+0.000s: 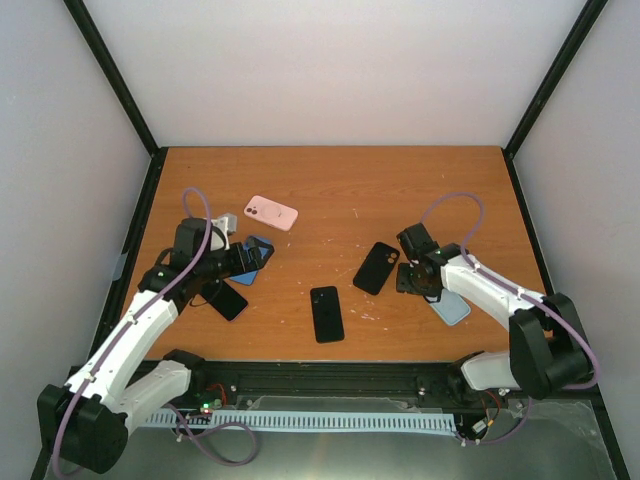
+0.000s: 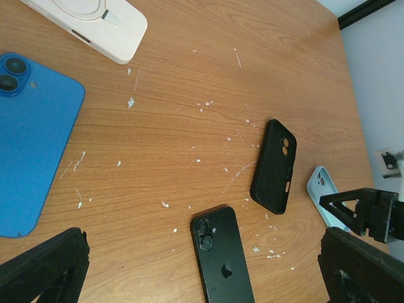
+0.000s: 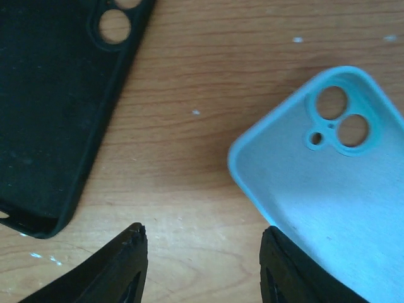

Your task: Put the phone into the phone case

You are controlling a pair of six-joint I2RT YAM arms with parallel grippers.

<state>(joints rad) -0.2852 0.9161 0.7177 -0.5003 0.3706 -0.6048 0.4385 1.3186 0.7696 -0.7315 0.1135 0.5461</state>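
right fingers: parted to a middling gap, empty, low over the desk, with bare wood showing between them. the light blue case lies open side up, one edge right at the right-hand finger. the black case, also open side up, lies on the other side, apart from the fingers.

left fingers: spread wide, empty, beside the blue phone, which lies back up on the desk. the pink case is just beyond it. the black phone lies back up mid-desk, near the black case, not touching.

judgement: grasp stage, nothing seated yet. cannot tell which pairing is meant; from where the arms sit, blue phone into light blue case seems likely.

notes for doing it well:
- shift the right fingers sideways so the case's side wall sits in the gap, one finger inside, one outside. the soft thin rim will likely flex, so grip near a corner.
- keep off the black case.
- the blue phone lies flat and looks slippery; take it across its narrow width.
- match the lens end to the cutouts before pressing.
- seat one corner first, with the case pinned so it does not skate.
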